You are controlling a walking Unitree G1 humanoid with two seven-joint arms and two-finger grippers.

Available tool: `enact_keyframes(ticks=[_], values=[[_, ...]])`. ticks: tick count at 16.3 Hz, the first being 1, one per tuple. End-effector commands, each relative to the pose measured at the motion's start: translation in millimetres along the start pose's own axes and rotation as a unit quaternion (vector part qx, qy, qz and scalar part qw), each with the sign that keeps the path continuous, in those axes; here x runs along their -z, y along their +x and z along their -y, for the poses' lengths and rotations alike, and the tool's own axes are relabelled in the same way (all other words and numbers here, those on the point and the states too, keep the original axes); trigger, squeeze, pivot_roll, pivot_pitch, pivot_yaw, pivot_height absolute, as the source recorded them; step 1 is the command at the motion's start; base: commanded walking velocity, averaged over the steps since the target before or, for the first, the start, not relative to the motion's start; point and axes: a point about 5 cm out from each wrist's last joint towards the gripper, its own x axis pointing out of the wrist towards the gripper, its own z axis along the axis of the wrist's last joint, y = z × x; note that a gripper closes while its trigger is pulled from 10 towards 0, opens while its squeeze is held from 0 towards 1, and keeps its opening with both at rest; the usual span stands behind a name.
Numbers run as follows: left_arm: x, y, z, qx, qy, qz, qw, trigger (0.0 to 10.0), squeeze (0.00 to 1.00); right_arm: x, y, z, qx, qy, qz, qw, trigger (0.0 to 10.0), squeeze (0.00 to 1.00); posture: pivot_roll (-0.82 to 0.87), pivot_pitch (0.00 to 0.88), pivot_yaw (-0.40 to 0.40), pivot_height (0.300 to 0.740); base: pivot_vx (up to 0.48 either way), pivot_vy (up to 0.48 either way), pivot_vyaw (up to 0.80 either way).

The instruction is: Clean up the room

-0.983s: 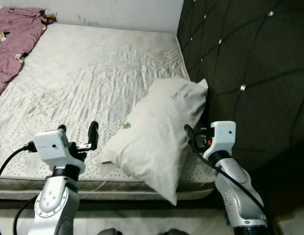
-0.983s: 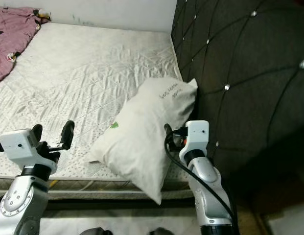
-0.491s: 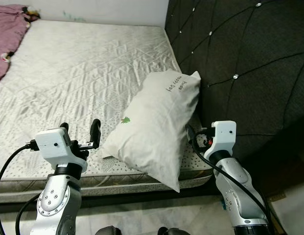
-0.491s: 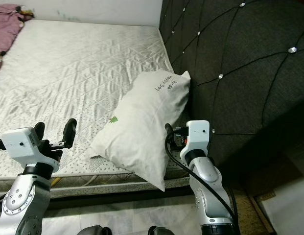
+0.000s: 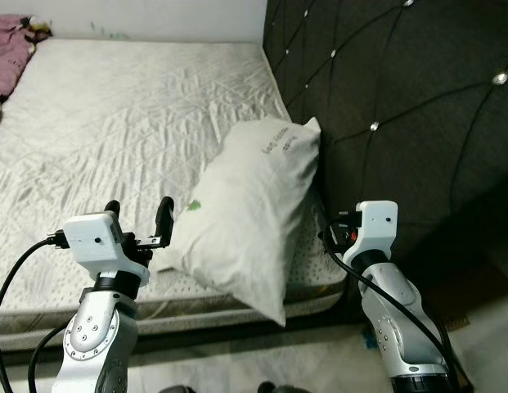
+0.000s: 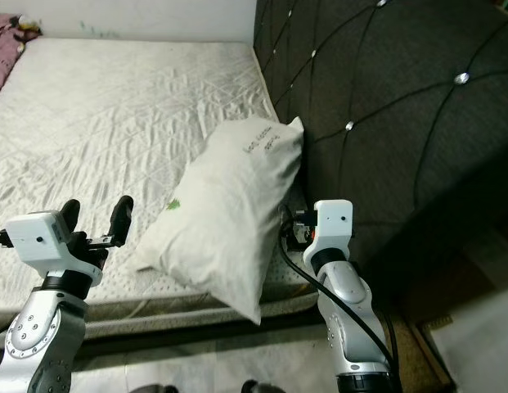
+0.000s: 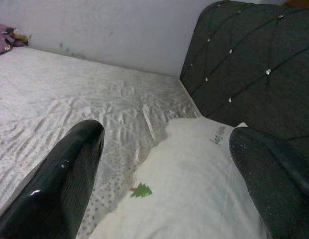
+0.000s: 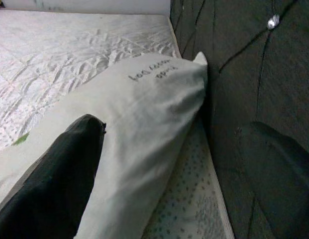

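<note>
Pillow (image 5: 252, 209) lies between both spread-fingered grippers, long axis running 7-to-1 o'clock toward the headboard (image 5: 401, 106); left gripper (image 5: 139, 219) nearer its low corner, right gripper (image 5: 329, 233) beside its edge.

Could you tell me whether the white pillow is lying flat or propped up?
Lying flat: the white pillow has its top corner beside the dark tufted headboard, its lower corner overhanging the mattress edge.

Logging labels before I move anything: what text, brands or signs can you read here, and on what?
Pillow: two short lines of dark handwritten-style lettering near its upper end, too small and blurred to read.
Pillow, lower down: a small green tree print, a picture with no words.
Nothing else readable on the mattress or the headboard.
</note>
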Motion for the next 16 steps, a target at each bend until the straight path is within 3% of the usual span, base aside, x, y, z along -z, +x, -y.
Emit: enact_keyframes(ticks=[1,12,16], values=[[0.4,-0.3,-0.8,0.001,0.003,-0.001,1.0,10.0,0.0,1.7,-0.3,2.2,0.003,-0.001,-0.002,1.0,10.0,0.0,0.06,0.143,-0.053,0.74,0.461,0.0,0.0],[1.6,0.4,-2.2,-0.011,0.007,-0.002,1.0,10.0,0.0,1.1,0.5,3.1,0.005,0.012,0.006,1.0,10.0,0.0,0.06,0.135,-0.052,0.74,0.026,0.0,0.0],[4.5,0.6,-4.2,-0.039,0.017,-0.006,0.999,10.0,0.0,1.1,-0.3,2.0,-0.001,0.026,0.009,1.0,10.0,0.0,0.07,0.13,-0.048,0.74,0.0,0.0,0.0]])
